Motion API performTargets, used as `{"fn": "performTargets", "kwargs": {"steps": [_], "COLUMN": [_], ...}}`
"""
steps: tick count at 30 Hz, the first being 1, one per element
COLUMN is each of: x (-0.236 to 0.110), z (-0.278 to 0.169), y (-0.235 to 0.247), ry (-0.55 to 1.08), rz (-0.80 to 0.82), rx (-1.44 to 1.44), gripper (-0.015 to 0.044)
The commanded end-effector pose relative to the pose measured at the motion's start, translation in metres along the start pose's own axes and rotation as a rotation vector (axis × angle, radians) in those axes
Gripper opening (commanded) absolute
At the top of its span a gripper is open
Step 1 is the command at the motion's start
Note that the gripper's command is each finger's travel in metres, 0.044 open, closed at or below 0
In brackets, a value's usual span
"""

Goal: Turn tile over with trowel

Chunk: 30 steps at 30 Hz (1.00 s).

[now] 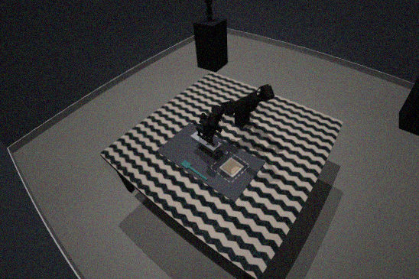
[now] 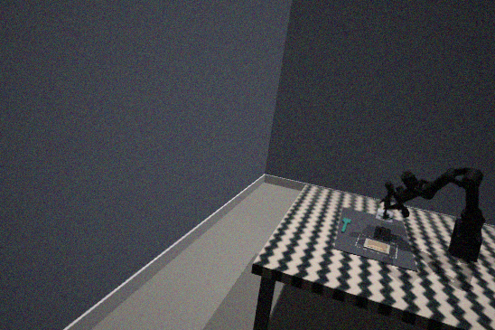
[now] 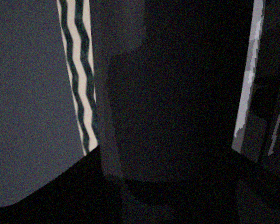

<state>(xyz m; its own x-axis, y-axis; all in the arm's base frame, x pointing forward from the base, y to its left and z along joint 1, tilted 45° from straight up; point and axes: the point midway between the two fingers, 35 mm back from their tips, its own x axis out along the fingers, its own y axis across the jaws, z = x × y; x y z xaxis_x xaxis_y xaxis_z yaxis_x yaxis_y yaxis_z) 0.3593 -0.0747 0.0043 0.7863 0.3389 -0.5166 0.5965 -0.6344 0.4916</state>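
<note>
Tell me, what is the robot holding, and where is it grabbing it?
The end effector is shut on a small pale flat thing, not the teal trowel lying on the mat. The exact grip spot cannot be told.

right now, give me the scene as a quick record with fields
tool: closed on a pale grey piece, low over the mat's far end; what the piece is cannot be told
trowel: teal, lying flat on the mat, not held
tile: tan, inside the dashed outline; which face is up cannot be told
mat: dark grey, on the zigzag table
task state: trowel not picked up
</note>
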Motion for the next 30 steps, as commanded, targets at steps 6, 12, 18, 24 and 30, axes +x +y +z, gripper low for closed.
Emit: {"fn": "performTargets", "kwargs": {"steps": [6,12,18,24,30], "x": [0.001,0.012,0.03,0.046,0.06], "z": [-0.001,0.012,0.035,0.057,0.079], "y": [-0.001,0.007,0.018,0.025,0.03], "ry": [0.001,-0.054,-0.155,-0.261,-0.374], "rz": [-0.003,-0.024,-0.056,-0.081,-0.101], "rx": [-0.001,0.089,0.238,0.381,0.515], "gripper": [0.0,0.0,0.0,0.0,0.0]}}
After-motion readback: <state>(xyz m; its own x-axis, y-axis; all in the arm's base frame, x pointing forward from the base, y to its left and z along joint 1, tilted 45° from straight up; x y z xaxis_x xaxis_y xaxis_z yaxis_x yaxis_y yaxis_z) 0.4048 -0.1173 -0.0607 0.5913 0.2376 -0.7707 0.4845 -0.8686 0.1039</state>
